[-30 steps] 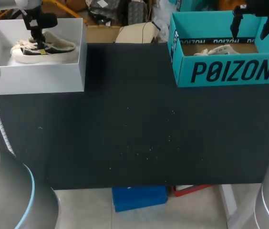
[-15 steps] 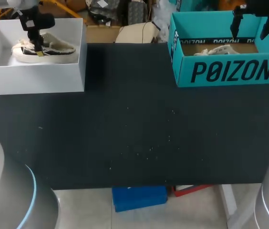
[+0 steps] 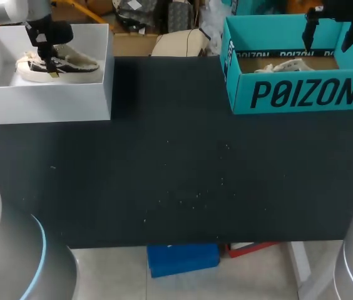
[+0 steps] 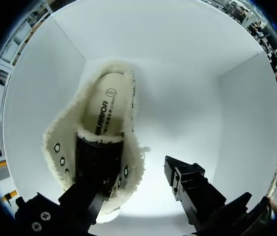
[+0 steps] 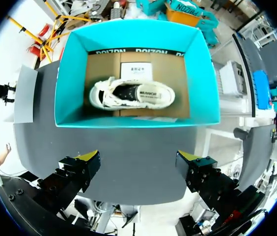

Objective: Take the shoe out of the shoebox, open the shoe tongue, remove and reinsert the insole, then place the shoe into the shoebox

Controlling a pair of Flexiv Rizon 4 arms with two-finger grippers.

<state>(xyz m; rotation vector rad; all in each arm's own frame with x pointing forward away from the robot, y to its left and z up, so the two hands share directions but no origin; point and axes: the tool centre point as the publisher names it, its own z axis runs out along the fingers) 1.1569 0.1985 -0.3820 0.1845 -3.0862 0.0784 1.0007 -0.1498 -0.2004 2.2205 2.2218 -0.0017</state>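
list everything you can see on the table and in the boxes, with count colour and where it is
table: 1, black, under everything
white shoebox: 1, white, open, far left corner of the table
cream and black shoe: 1, cream with a black tongue, inside the white shoebox
teal shoebox: 1, teal with a brown floor, open, far right of the table
white shoe: 1, white, standing on its sole inside the teal shoebox
left gripper: 1, black, down in the white shoebox, fingers open, one over the shoe's tongue, the other beside the shoe
right gripper: 1, black with yellow tips, above the teal shoebox, fingers open, holding nothing
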